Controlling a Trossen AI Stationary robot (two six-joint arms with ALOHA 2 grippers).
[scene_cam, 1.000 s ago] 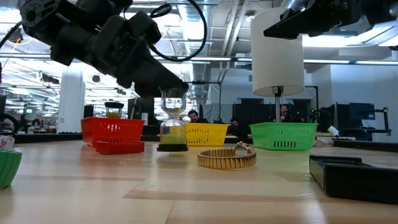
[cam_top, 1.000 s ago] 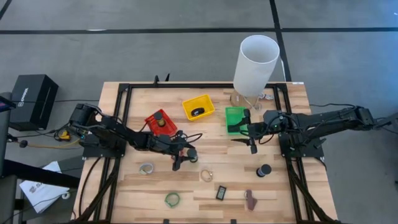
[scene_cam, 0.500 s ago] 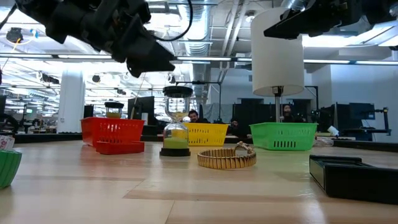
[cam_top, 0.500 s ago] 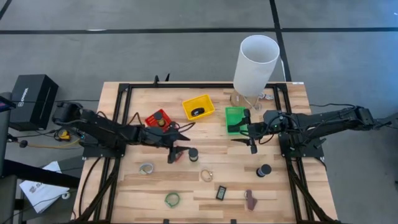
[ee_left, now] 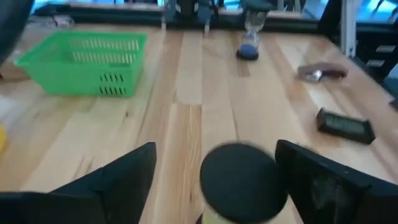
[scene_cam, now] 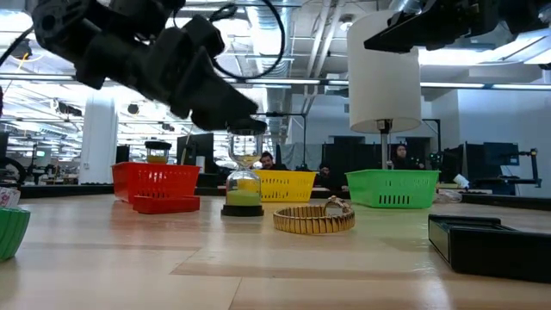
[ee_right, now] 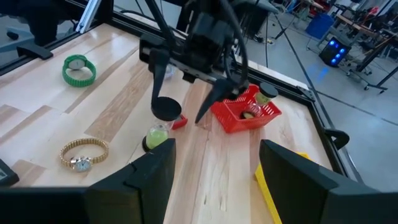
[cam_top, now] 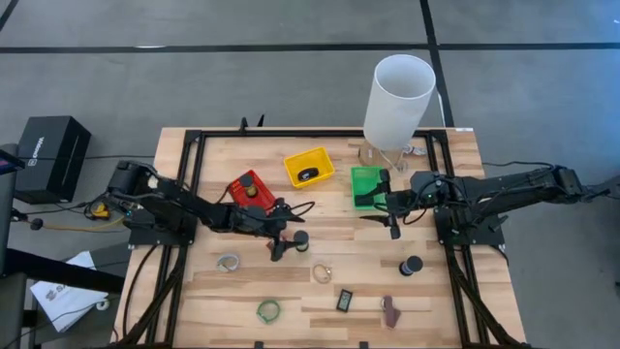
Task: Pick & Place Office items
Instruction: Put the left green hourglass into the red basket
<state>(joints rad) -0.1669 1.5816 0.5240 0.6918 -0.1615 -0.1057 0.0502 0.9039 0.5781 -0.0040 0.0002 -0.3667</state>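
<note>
Back over the hourglass (cam_top: 300,238) at frame center, my left gripper (cam_top: 287,244) spreads wide around its cap; my right gripper (cam_top: 391,225) waits open.

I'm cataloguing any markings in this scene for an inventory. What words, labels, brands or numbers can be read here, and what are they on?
Nothing can be read for certain.
Black box on the floor left of the table: a white logo on its top, too small to read.
Papers on the floor by the table's left edge: printed marks, too small to read.
Red bin, yellow bin, green bin, white cylinder: no text visible.
</note>
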